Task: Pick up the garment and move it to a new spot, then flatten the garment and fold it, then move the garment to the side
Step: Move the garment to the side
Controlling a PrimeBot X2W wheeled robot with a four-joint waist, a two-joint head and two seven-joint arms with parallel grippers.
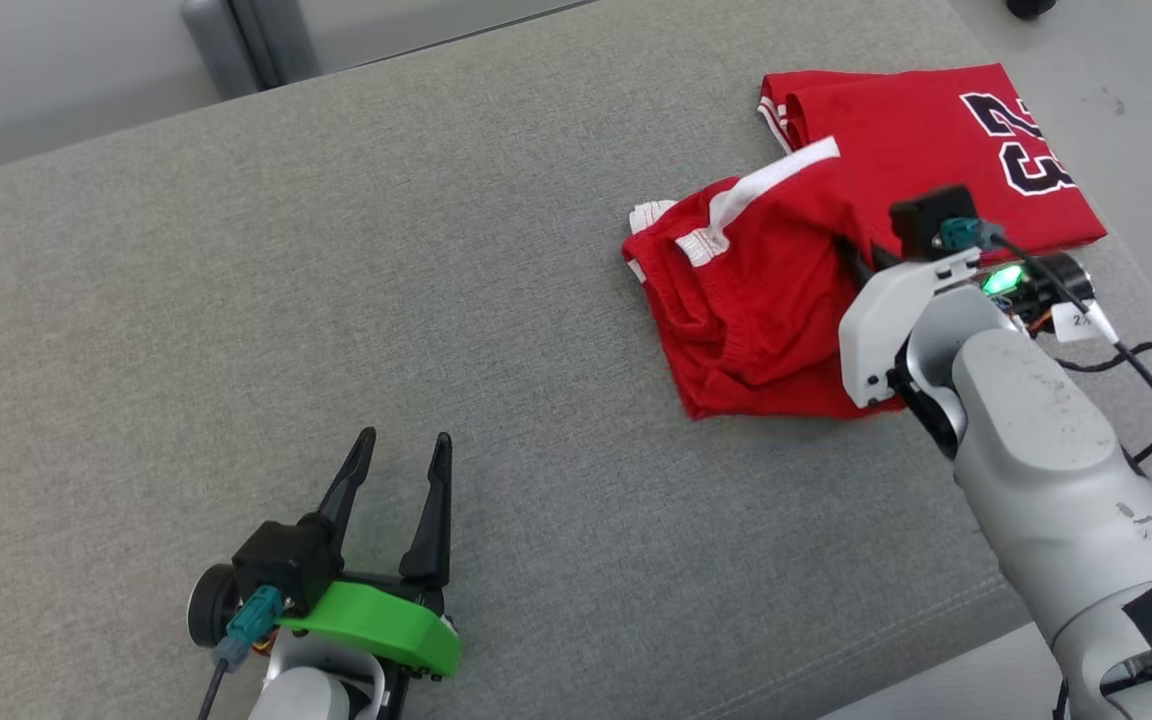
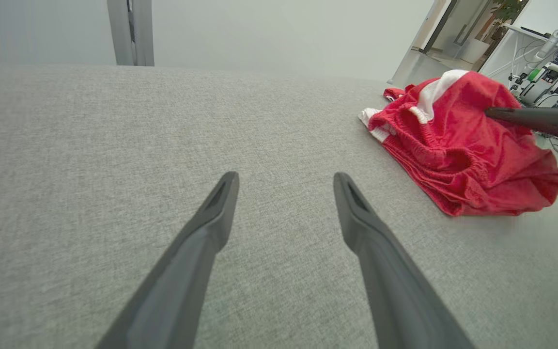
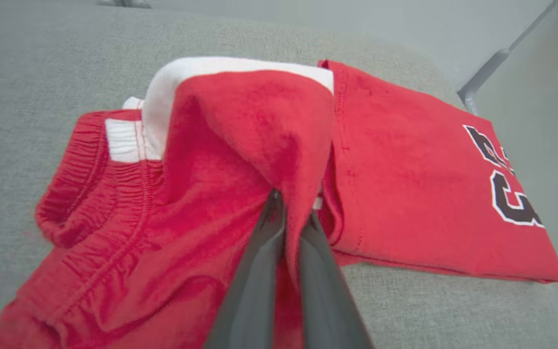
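From the head, the garment [image 1: 766, 300] is a pair of red shorts with white side stripes, beside a folded red jersey with a black number edged in white. The shorts lie bunched at the far right of the grey bench [image 1: 336, 250]. The right gripper [image 1: 854, 262] pinches a fold of them. The left gripper [image 1: 405, 440] stands spread, well apart.

From the left wrist, the shorts sit heaped at the right, gathered waistband nearest.

From the right wrist, a peak of red cloth rises from the pinch, and the numbered jersey lies flat.
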